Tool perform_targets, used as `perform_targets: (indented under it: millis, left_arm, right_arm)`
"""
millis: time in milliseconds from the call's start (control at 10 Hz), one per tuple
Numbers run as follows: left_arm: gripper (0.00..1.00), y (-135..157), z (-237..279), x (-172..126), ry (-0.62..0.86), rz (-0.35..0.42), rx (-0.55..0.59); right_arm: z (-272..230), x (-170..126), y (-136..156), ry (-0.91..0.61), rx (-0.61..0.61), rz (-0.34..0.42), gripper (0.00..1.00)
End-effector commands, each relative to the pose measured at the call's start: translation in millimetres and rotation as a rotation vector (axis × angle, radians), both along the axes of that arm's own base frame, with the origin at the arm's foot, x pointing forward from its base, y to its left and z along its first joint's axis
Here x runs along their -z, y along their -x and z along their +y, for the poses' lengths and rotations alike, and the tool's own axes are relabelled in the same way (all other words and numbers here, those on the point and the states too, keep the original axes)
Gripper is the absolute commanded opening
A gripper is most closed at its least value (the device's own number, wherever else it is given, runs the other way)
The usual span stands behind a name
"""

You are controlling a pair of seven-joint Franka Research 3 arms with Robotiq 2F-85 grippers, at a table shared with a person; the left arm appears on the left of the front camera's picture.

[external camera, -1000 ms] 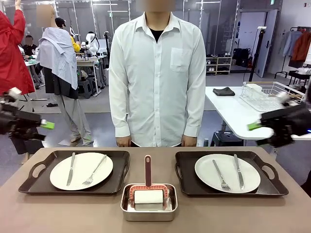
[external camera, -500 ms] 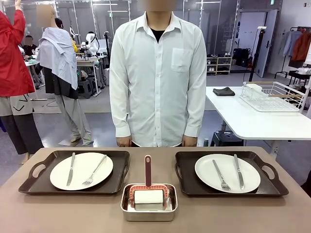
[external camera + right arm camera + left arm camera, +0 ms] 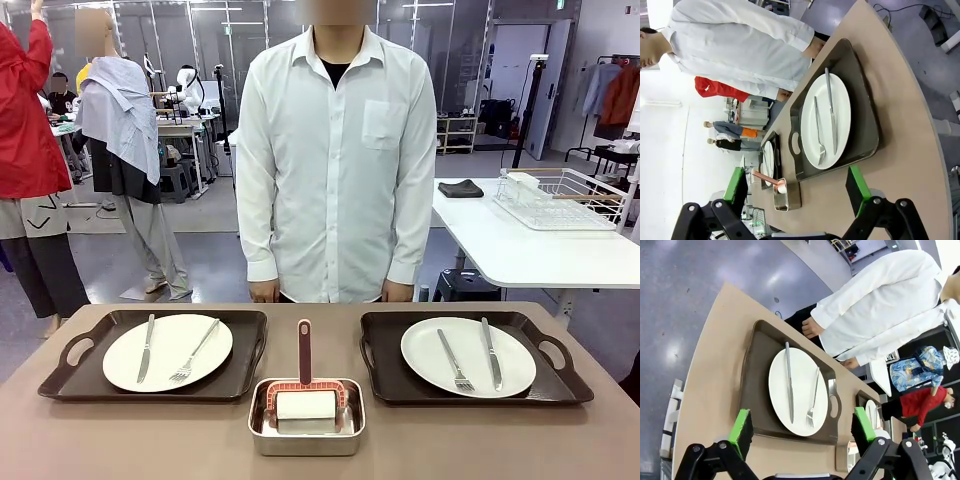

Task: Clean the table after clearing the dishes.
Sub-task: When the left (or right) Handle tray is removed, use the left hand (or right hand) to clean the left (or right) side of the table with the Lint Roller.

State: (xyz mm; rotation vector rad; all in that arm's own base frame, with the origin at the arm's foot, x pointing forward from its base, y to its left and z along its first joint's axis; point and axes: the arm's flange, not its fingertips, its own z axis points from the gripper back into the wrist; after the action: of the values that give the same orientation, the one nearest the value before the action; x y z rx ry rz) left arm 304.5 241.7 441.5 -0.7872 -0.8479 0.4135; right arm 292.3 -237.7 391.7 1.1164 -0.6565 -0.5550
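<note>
Across the lower half of the front view, the wide matte taupe-brown table (image 3: 120, 440) held 2 dark rectangular trays with cut-out handles: the left tray (image 3: 250, 335) and the right tray (image 3: 375, 335). Each carried 1 round white plate, the left plate (image 3: 212, 358) and the right plate (image 3: 420, 358), with loose steel cutlery (image 3: 146, 348) lying on top. At bottom centre, between the trays, sat a small rectangular steel pan (image 3: 306, 443) holding a white roller with a reddish handle (image 3: 305, 350). A person in a white shirt (image 3: 335, 150) stood at the far edge, hands hanging. Low in its wrist view, the left gripper (image 3: 802, 412) had its green-padded fingers spread fully wide and empty, framing the left tray farther off; the right gripper (image 3: 797, 170) gaped just as wide, holding nothing. The plates looked like glazed ceramic: stiff, slick and breakable, with cutlery apt to slide. The trays seemed rigid, so the outer handle looked the safest hold, provided each tray was kept level.
</note>
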Motion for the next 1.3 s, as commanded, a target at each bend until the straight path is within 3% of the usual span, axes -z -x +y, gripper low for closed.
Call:
perform_targets:
  millis: [0, 1200]
  left_arm:
    - [1.0, 2.2, 2.5, 3.2, 0.004, 0.005, 0.005]
    - [1.0, 2.2, 2.5, 3.2, 0.004, 0.005, 0.005]
  right_arm:
    - [-4.6, 0.3, 3.9, -0.012, 0.017, 0.001, 1.0]
    - [-4.6, 0.3, 3.9, -0.012, 0.017, 0.001, 1.0]
